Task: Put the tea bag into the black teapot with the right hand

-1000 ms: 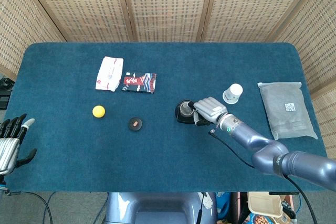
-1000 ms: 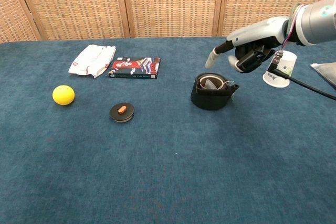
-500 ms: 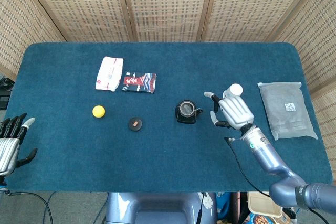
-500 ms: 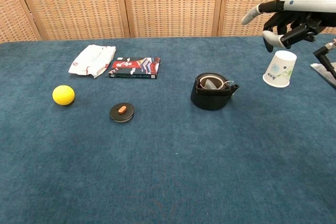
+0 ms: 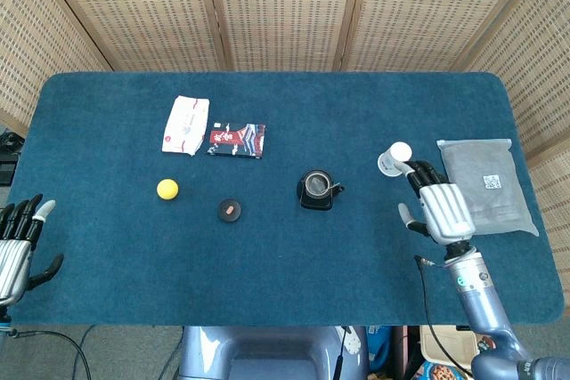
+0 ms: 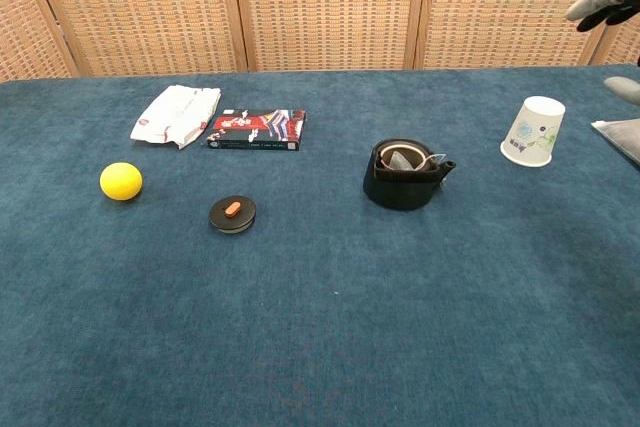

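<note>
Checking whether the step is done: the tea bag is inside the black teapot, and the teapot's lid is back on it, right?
Not quite. The tea bag is inside the black teapot, but the lid is off, lying on the table left of the teapot beside the yellow ball. The chest view shows this.

No text can be read. The white packet (image 6: 177,113), the dark packet (image 6: 256,129) beside it, the paper cup (image 6: 532,131) and the grey bag's label (image 5: 491,181) carry print too small to make out.
</note>
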Controlling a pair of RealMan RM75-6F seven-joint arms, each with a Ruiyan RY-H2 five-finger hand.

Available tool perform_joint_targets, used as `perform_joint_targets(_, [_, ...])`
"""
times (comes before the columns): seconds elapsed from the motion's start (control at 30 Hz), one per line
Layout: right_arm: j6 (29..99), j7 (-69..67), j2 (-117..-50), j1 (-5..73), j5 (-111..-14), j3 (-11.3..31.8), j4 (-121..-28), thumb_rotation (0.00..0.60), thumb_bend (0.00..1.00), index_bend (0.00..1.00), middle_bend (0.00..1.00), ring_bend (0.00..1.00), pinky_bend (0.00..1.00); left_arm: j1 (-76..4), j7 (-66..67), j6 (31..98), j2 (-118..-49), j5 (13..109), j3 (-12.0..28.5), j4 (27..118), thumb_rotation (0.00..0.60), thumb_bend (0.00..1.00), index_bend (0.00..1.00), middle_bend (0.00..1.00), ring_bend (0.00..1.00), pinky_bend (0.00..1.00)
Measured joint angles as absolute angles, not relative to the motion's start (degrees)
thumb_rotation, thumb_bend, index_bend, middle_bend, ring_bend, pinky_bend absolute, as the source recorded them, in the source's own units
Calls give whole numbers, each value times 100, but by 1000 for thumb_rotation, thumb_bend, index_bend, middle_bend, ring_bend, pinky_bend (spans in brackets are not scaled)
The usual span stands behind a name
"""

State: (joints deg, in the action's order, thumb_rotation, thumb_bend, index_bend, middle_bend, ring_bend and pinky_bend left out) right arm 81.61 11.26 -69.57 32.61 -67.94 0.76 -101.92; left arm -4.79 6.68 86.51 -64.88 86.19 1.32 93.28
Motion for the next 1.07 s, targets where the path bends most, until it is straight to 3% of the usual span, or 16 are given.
perform_joint_targets(0.47, [9333,1659,-7473,2111,-7394,-160,-9824,600,586,176,220,130,341,-282,996,8898,-6701,8877,-55,9415,600,338,0,0,0,0])
perform_joint_targets(1.07, [9305,1480,-7516,1526,-7886,-283,-9674,600,580,176,221,130,319,-297,1056,8927,-6678,9147,-88,9456,600,338,0,0,0,0])
